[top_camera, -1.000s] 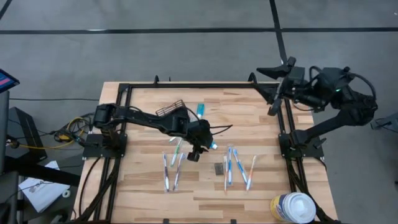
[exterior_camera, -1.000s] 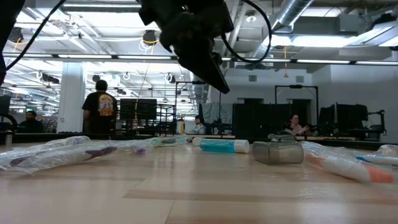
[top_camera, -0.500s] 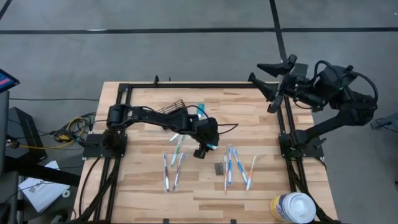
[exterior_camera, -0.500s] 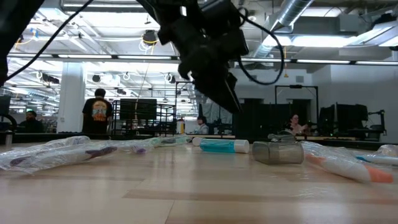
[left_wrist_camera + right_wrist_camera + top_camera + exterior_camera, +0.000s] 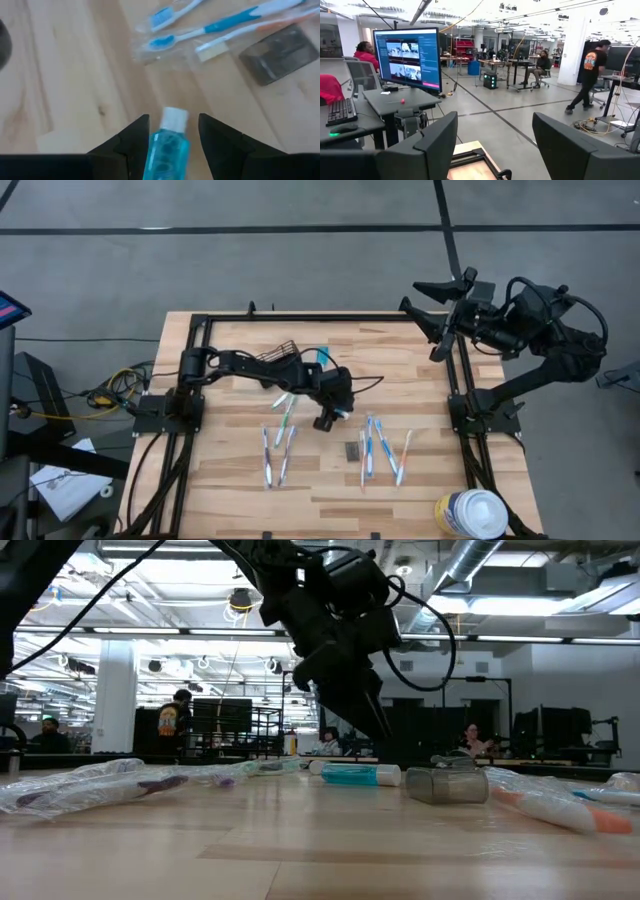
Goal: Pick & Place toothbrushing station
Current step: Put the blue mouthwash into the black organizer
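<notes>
The black wire-mesh caddy [image 5: 275, 353] sits at the table's far left-centre, with a blue tube [image 5: 322, 358] just to its right. Slim toothbrushes lie flat in two groups, left [image 5: 277, 448] and right [image 5: 382, 448]. A blue toothpaste tube [image 5: 167, 147] with a white cap [image 5: 174, 118] lies on the wood mid-table. My left gripper [image 5: 174, 120] hangs open above it, slanting down, one finger on either side, and the low view shows its fingertips [image 5: 378, 728] clear of the table. My right gripper [image 5: 425, 305] is raised beyond the table's far right corner, open and holding nothing.
A small dark grey block [image 5: 352, 450] lies between the toothbrush groups, just near of the left gripper. A large white round canister [image 5: 472, 513] stands at the near right corner. A black frame [image 5: 330, 317] borders the table. People move in the room behind.
My left gripper has come down toward the table and shifted a little toward its right edge, ending over the blue tube.
</notes>
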Controlling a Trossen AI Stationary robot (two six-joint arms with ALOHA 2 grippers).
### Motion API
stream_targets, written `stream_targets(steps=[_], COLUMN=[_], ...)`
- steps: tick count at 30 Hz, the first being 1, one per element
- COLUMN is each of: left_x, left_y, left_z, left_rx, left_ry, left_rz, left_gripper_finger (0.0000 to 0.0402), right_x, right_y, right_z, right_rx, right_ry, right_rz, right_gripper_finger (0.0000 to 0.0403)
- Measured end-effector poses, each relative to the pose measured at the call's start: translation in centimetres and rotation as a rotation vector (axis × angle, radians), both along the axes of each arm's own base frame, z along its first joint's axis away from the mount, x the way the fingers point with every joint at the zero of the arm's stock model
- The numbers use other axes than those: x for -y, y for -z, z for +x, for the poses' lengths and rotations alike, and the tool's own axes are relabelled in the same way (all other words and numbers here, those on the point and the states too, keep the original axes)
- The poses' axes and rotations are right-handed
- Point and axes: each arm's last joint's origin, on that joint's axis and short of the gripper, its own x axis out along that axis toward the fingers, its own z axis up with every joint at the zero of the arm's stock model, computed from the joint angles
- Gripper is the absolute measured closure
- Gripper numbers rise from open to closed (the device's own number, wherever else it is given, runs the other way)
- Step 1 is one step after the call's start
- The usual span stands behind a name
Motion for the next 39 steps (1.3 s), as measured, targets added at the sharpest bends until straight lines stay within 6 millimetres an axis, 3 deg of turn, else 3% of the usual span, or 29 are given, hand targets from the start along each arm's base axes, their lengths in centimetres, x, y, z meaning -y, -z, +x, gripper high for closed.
stream_targets(steps=[10,16,21,29,35,39], left_x=[0.3,0.6,0.5,0.6,0.1,-0.1], left_y=[1.6,1.6,4.2,5.6,5.4,5.4], left_z=[0.3,0.4,0.7,0.9,0.9,0.9], left_rx=[-0.027,-0.013,-0.068,-0.096,-0.091,-0.092], left_ry=[0.034,0.048,0.040,0.019,-0.038,-0.084], left_rz=[-0.003,-0.002,-0.014,-0.035,-0.047,-0.074], left_gripper_finger=[0.0243,0.0243,0.0243,0.0244,0.0316,0.0317], right_x=[0.0,-0.1,-0.1,-0.1,-0.1,-0.1], right_y=[-0.1,-0.2,-0.4,-0.5,-0.5,-0.5], right_z=[0.0,0.0,0.0,0.0,0.0,0.0], right_rx=[0.005,0.017,0.035,0.043,0.042,0.040], right_ry=[-0.010,-0.024,-0.030,-0.048,-0.048,-0.047], right_rz=[-0.006,-0.019,-0.022,-0.023,-0.025,-0.029], right_gripper_finger=[0.0155,0.0155,0.0155,0.0155,0.0155,0.0155])
